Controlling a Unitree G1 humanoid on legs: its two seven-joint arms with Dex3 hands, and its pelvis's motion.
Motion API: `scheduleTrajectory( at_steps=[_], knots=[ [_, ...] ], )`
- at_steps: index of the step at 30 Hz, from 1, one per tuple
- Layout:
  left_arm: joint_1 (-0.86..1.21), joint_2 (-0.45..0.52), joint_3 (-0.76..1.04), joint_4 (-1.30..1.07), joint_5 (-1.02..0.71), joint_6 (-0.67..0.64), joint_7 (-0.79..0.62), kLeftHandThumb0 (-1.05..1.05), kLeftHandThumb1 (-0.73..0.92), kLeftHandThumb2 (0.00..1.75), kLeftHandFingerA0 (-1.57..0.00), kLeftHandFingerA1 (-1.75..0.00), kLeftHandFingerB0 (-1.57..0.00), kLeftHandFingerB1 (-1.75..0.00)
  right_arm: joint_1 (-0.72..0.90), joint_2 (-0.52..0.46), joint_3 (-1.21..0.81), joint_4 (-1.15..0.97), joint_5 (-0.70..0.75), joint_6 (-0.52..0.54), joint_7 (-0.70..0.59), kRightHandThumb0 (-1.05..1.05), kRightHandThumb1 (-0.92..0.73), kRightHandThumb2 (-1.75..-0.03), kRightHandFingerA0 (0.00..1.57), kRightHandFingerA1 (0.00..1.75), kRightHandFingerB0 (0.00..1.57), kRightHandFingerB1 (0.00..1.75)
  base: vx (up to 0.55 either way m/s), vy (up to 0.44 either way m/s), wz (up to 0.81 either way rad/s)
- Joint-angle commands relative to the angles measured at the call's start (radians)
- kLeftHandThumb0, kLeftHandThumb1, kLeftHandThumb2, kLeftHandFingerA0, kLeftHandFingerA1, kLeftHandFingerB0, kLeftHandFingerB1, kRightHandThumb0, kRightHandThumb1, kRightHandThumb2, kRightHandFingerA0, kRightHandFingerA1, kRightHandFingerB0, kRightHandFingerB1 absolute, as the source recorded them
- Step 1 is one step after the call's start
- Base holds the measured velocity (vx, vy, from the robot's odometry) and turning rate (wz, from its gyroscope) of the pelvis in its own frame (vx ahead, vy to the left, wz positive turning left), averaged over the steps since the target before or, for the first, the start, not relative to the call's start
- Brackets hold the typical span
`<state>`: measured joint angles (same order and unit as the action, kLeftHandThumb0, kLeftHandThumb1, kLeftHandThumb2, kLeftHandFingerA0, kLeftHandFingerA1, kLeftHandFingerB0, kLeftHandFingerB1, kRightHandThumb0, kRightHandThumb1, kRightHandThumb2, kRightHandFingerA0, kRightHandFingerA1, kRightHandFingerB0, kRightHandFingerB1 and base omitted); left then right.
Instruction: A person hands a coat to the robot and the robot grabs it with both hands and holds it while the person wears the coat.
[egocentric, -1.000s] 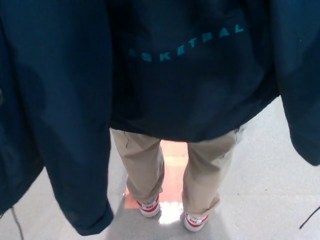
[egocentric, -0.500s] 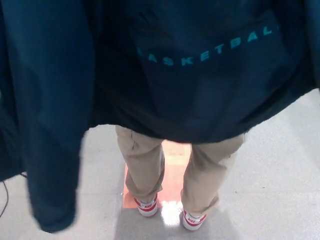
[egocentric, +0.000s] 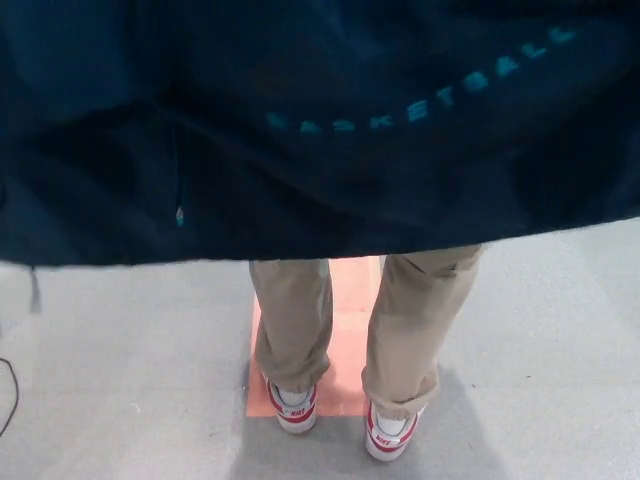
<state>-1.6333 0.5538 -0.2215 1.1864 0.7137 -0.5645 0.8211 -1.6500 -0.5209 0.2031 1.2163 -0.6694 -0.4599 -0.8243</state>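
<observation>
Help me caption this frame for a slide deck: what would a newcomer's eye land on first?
The dark navy coat fills the whole upper half of the head view, with teal lettering slanting up toward the right. Below its hem, a person's tan trousers and red-and-white sneakers stand on an orange floor patch set in the grey floor. Neither robot hand shows.

One coat (egocentric: 320, 130), two legs (egocentric: 292, 320), two shoes (egocentric: 294, 408), one mat (egocentric: 345, 330).
</observation>
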Motion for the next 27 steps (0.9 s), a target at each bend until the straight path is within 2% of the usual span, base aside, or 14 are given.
scheduleTrajectory(
  at_steps=[1, 11, 12, 16, 17, 18, 19, 20, 21, 22, 23, 24, 26, 27],
  knots=[
    [-0.03, 0.036, 0.009, 0.0, -0.018, 0.06, 0.023, -0.06, 0.74, 0.74, -0.8, -1.75, -0.62, -1.49, -0.023, -0.026, -0.001, 0.002, 0.015, 0.019, -0.02, 0.05, -0.57, -0.79, 0.92, 1.61, 0.74, 1.22, 0.0, 0.0, 0.0],
    [-0.033, 0.037, 0.005, 0.0, -0.021, 0.058, 0.018, -0.05, 0.75, 0.74, -0.8, -1.75, -0.63, -1.46, -0.031, -0.028, 0.008, 0.005, 0.02, 0.046, 0.019, 0.01, -0.61, -0.78, 0.87, 1.61, 0.71, 1.19, 0.0, 0.0, 0.0],
    [-0.033, 0.036, 0.005, 0.0, -0.021, 0.056, 0.021, -0.04, 0.73, 0.76, -0.81, -1.75, -0.64, -1.44, -0.034, -0.029, 0.01, 0.006, 0.022, 0.056, 0.038, 0.02, -0.62, -0.75, 0.88, 1.57, 0.75, 1.11, 0.0, 0.0, 0.0],
    [-0.033, 0.039, -0.001, 0.002, -0.016, 0.055, 0.023, -0.06, 0.75, 0.75, -0.81, -1.75, -0.63, -1.44, -0.036, -0.029, 0.015, 0.009, 0.024, 0.066, 0.067, 0.03, -0.62, -0.76, 0.93, 1.59, 0.77, 1.06, 0.0, 0.0, 0.0],
    [-0.032, 0.039, -0.001, 0.001, -0.017, 0.056, 0.021, -0.06, 0.76, 0.74, -0.82, -1.75, -0.63, -1.42, -0.035, -0.028, 0.013, 0.008, 0.029, 0.066, 0.076, 0.04, -0.61, -0.78, 0.97, 1.49, 0.8, 1.0, 0.0, 0.0, 0.0],
    [-0.03, 0.041, -0.003, 0.0, -0.015, 0.06, 0.019, -0.12, 0.78, 0.67, -0.82, -1.7, -0.67, -1.0, -0.036, -0.025, 0.005, 0.008, 0.042, 0.072, 0.106, -0.18, -0.76, -0.63, 1.03, 1.28, 0.59, 0.49, 0.0, 0.0, 0.0],
    [-0.029, 0.042, -0.005, -0.002, -0.013, 0.065, 0.018, -0.12, 0.78, 0.67, -0.82, -1.7, -0.67, -1.0, -0.037, -0.022, -0.003, 0.008, 0.057, 0.079, 0.138, -0.18, -0.76, -0.63, 1.03, 1.28, 0.59, 0.49, 0.0, 0.0, 0.0],
    [-0.026, 0.043, -0.004, -0.002, -0.016, 0.068, 0.007, -0.25, 0.72, 0.62, -0.75, -1.22, -0.56, -0.5, -0.04, -0.019, -0.002, 0.009, 0.059, 0.099, 0.171, -0.39, -0.69, -0.62, 0.94, 0.7, 0.26, 0.32, 0.0, 0.0, 0.0],
    [-0.023, 0.04, 0.0, -0.001, -0.024, 0.074, -0.008, -0.45, 0.55, 0.83, -0.58, -0.67, -0.29, -0.45, -0.041, -0.018, -0.002, 0.009, 0.061, 0.111, 0.199, -0.58, -0.55, -0.81, 0.56, 0.56, 0.06, 0.31, 0.0, 0.0, 0.0],
    [-0.022, 0.038, 0.002, 0.0, -0.029, 0.078, -0.015, -0.45, 0.55, 0.83, -0.58, -0.67, -0.29, -0.45, -0.041, -0.018, -0.003, 0.009, 0.064, 0.114, 0.211, -0.58, -0.55, -0.81, 0.56, 0.56, 0.06, 0.31, 0.0, 0.0, 0.0],
    [-0.02, 0.026, 0.016, 0.004, -0.056, 0.126, -0.084, -0.77, 0.53, 0.87, 0.0, -0.1, -0.03, -0.19, -0.041, -0.018, 0.0, 0.014, 0.068, 0.133, 0.268, -0.8, -0.57, -0.89, 0.17, 0.46, 0.0, 0.07, 0.0, 0.0, 0.0],
    [-0.019, 0.023, 0.018, 0.005, -0.063, 0.153, -0.118, -0.88, 0.57, 0.89, 0.0, 0.0, 0.0, -0.06, -0.039, -0.018, 0.001, 0.015, 0.073, 0.138, 0.299, -0.9, -0.61, -0.93, 0.08, 0.19, 0.0, 0.0, 0.0, 0.0, 0.0],
    [-0.022, 0.023, 0.011, 0.001, -0.057, 0.185, -0.147, -0.93, 0.6, 0.92, 0.0, 0.0, 0.0, -0.03, -0.038, -0.021, -0.007, 0.01, 0.089, 0.142, 0.345, -0.88, -0.61, -0.96, 0.0, 0.09, 0.0, 0.05, 0.0, 0.0, 0.0],
    [-0.021, 0.023, 0.012, -0.001, -0.062, 0.189, -0.158, -0.95, 0.6, 0.94, 0.0, 0.0, 0.0, -0.03, -0.035, -0.022, -0.009, 0.007, 0.093, 0.143, 0.357, -0.89, -0.6, -0.91, 0.0, 0.05, 0.0, 0.0, 0.0, 0.0, 0.0]
  ],
)
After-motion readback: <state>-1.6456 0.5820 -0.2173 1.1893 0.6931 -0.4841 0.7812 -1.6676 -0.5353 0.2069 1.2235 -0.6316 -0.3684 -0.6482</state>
